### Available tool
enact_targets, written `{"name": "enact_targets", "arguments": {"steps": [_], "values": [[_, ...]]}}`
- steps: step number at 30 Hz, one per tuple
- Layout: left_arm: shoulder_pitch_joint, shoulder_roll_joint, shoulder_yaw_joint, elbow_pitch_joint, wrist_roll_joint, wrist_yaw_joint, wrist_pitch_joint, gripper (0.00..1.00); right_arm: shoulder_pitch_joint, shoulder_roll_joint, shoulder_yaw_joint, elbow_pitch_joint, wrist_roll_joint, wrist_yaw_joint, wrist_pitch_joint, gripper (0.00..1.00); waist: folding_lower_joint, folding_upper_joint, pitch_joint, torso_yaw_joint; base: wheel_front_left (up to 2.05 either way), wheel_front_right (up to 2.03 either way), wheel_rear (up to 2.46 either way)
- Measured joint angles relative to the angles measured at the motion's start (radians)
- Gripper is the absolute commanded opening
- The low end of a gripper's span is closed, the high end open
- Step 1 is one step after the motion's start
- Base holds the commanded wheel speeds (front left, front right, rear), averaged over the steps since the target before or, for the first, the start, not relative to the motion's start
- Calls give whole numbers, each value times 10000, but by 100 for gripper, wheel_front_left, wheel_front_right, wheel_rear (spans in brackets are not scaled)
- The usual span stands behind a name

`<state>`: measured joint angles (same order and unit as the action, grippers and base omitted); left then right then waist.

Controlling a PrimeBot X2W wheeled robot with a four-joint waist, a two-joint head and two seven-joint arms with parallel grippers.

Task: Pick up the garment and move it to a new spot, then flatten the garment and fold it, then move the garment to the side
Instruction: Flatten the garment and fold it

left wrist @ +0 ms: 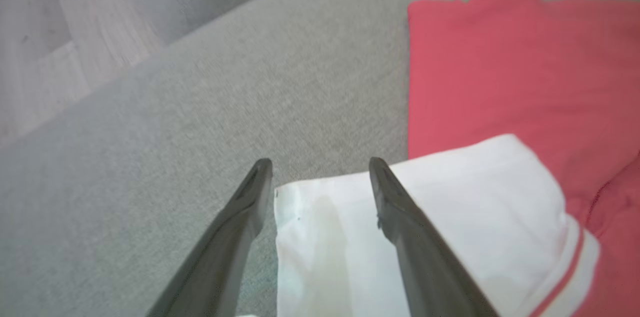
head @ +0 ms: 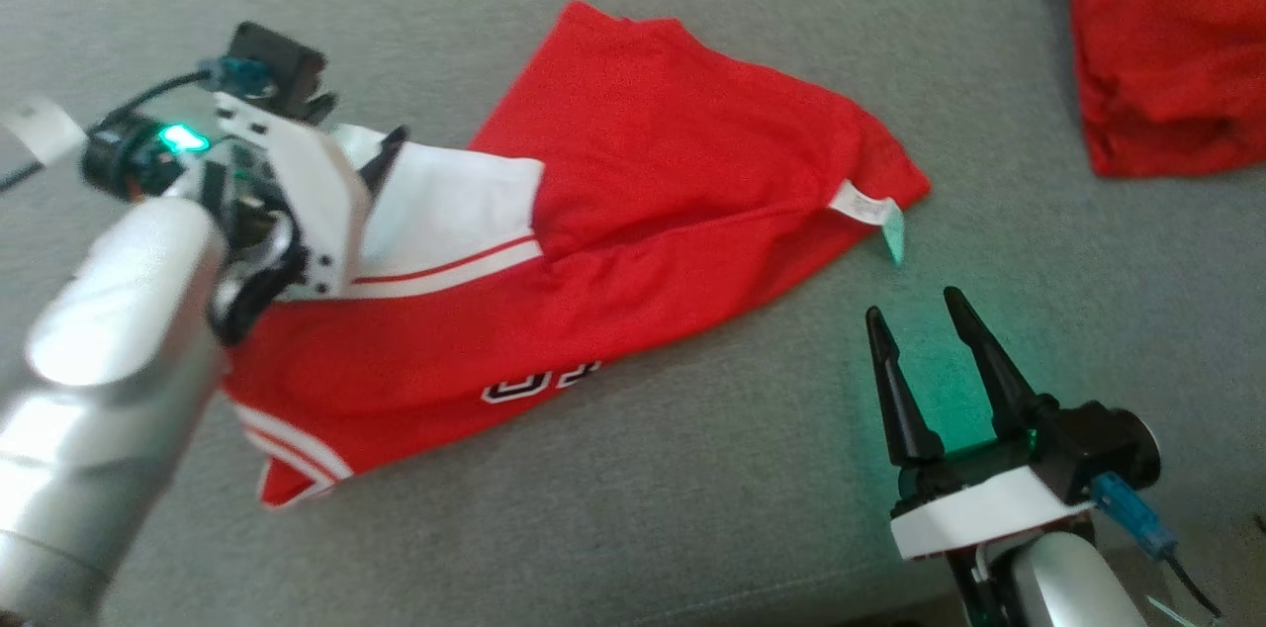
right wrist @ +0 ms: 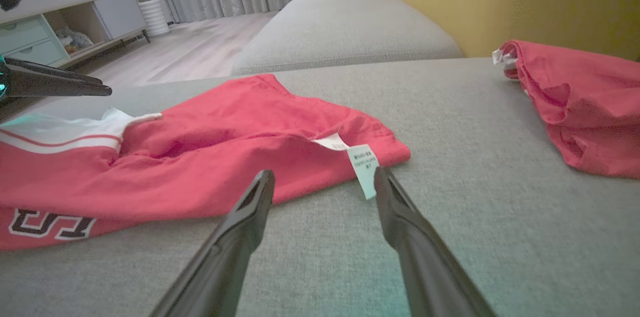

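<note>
Left claw [left wrist: 320, 164] spread wide over the garment [head: 643, 162]

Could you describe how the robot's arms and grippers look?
The left gripper and right gripper each have two long, dark, tapered fingers on a white mount. Forearms are glossy silver. Each wrist carries a blue plug with black cable; the left shows a green light.
</note>
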<state>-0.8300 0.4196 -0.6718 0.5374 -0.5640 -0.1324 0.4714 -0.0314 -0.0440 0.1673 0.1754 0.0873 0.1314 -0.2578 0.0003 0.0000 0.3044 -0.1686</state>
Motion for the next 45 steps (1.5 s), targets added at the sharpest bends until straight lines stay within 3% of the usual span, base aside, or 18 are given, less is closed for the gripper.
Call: {"name": "enact_targets", "arguments": {"steps": [7,12,13,14,15,20,31,34,38,45], "values": [[-342,997,-752,545,-825,0,681,100,-36,0,167,8,123,0,0,100,-2,0,549,-565,0,0,0],[-661,1193,-1003,683,-1473,0,947,100,-248,0,190,17,186,0,0,100,-2,0,678,-749,0,0,0],[-675,1218,-1058,656,-1680,0,1028,90,-255,2,190,15,186,0,0,100,-3,0,681,-759,0,0,0],[-674,1252,-1120,594,-1866,0,1099,40,-252,0,188,19,186,0,0,100,-3,0,682,-764,0,0,0],[-673,1292,-1216,495,-2071,0,1187,0,-252,0,180,19,186,0,0,100,-3,0,684,-766,0,0,0],[-720,1505,-1682,33,-2702,2,1331,0,-254,0,157,19,186,0,0,100,-3,0,668,-702,0,0,0],[-1323,1678,-2102,-1143,-2529,0,-861,0,-373,4,-869,725,107,0,0,100,-3,0,101,-10,0,0,0],[-1388,1774,-2188,-1707,-2443,0,-1256,0,-934,-38,-1452,1526,180,0,0,100,-4,0,-82,403,0,0,0],[-1395,1927,-2309,-2272,-2370,0,-1325,0,-1964,-564,-1618,3012,15,0,0,100,-4,0,-143,788,0,0,0],[-1521,1948,-2326,-3028,-2270,98,-1386,0,-3865,-1572,-1051,5210,19,0,431,100,-3,0,-5,1249,0,0,0]]}}
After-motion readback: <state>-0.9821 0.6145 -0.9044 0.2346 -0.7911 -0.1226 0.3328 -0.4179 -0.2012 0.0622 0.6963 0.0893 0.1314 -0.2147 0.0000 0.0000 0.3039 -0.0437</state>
